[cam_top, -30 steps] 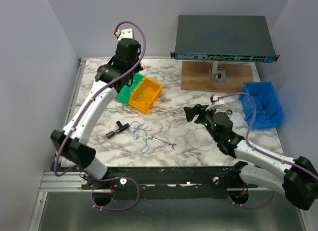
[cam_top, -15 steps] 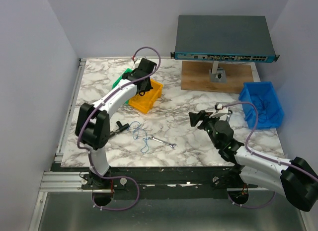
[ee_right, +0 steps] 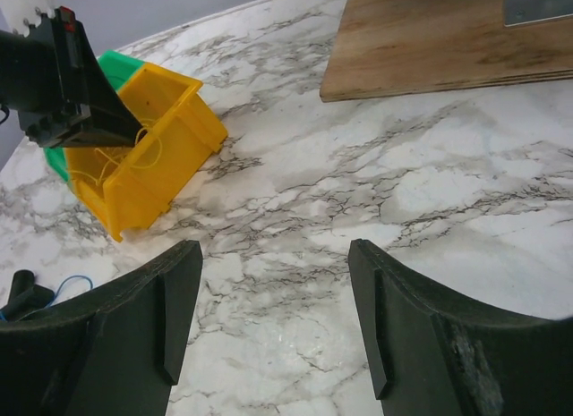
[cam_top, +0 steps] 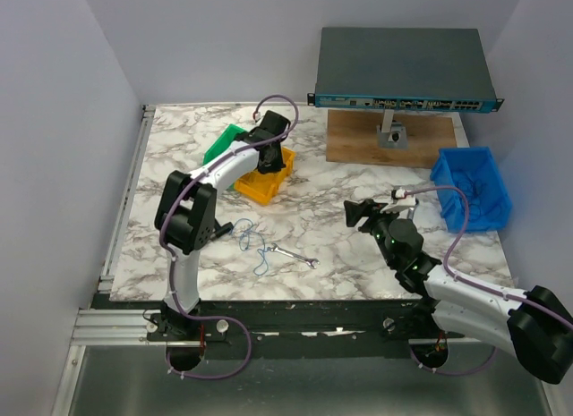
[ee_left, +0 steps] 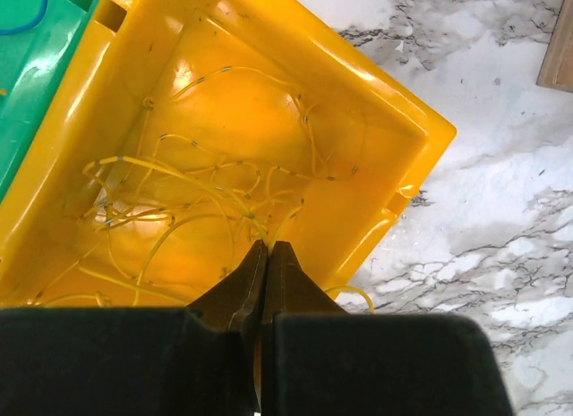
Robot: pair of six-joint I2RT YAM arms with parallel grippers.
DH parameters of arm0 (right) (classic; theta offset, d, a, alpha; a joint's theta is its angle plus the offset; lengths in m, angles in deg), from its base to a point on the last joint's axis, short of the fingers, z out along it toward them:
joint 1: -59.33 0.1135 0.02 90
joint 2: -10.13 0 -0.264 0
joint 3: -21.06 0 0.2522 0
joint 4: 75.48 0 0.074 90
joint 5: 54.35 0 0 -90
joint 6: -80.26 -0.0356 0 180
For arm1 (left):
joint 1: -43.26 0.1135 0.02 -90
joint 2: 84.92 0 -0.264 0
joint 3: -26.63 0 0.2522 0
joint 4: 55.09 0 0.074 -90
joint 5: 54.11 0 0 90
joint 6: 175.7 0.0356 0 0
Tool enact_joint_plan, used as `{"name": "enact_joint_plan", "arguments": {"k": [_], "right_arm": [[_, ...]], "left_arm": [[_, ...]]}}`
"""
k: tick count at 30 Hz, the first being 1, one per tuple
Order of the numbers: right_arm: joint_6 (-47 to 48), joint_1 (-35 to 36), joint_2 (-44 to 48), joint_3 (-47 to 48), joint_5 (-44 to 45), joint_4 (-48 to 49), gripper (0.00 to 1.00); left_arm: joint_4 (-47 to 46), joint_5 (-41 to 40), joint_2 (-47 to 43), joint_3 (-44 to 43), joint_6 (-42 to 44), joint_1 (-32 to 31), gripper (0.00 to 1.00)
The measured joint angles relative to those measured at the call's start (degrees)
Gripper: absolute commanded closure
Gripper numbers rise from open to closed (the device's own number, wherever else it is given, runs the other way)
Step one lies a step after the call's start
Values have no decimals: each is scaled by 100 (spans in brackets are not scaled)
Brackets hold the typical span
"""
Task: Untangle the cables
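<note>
Thin yellow cables (ee_left: 206,197) lie tangled inside the yellow bin (cam_top: 261,185). My left gripper (cam_top: 269,158) reaches into this bin with its jaws shut (ee_left: 262,246), and a yellow cable runs out from their tip. A small bunch of thin blue cables (cam_top: 253,241) lies on the marble table left of centre. My right gripper (cam_top: 354,212) is open and empty (ee_right: 273,255) over bare marble right of centre, facing the yellow bin (ee_right: 152,183). The right wrist view also shows the left gripper (ee_right: 89,103) at the bin.
A green bin (cam_top: 222,144) adjoins the yellow one and holds a blue wire (ee_left: 27,18). A silver wrench (cam_top: 295,255) lies beside the blue cables. A blue bin (cam_top: 474,191) stands at the right edge. A network switch (cam_top: 403,72) sits on a wooden board (cam_top: 358,143) at the back.
My left arm swung right and down from above the green bin, and its gripper is now in the yellow bin. My right gripper shifted slightly to the right.
</note>
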Motion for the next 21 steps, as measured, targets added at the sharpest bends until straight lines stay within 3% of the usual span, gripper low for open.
{"name": "enact_joint_plan", "arguments": {"k": [7,14,21], "right_arm": [[2,0,0,-15,90,2,27],[4,0,-57,-15,146,4,27],[4,0,-114,-15,164,11,27]], "left_arm": [[162,-83,-323,-17,205,-4,100],[433,-289,-1331,-70,470,-4,100],[1038,-868,-2059,-1137,916,-4,100]]}}
